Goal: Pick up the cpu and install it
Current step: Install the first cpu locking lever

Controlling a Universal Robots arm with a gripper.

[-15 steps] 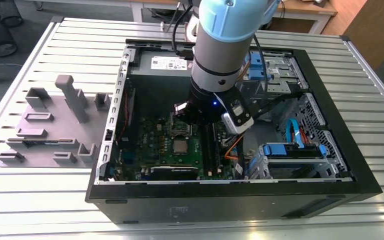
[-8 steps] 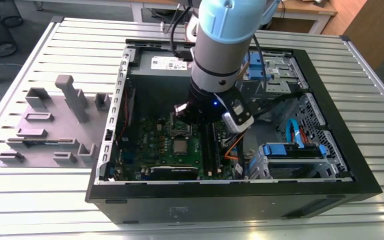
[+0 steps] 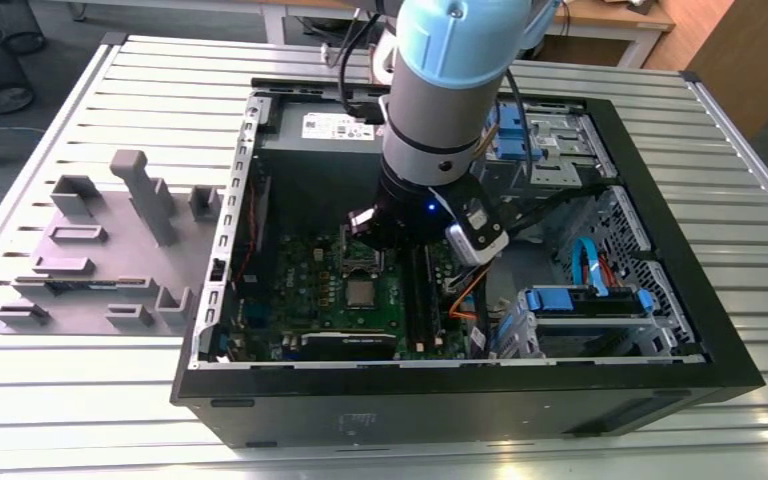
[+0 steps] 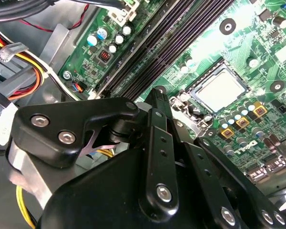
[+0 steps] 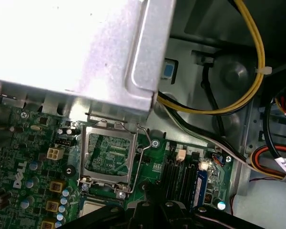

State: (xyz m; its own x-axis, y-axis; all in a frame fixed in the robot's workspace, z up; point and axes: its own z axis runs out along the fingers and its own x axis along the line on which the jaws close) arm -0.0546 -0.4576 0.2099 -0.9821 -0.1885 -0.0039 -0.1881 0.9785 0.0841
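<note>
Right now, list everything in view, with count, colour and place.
cpu: one, silver-grey, lying in its socket on the board
socket frame: one, metal, hinged open beside the cpu
motherboard: one, green, inside the case
power supply: one, silver, inside the case
computer case: one, black, open, on the table
fixture blocks: several, grey, on the table at the exterior view's left
table: one, silver, slatted, under everything
arm: one, grey and pale blue, reaching into the case
tool: one, black, above the board near the cpu
</note>
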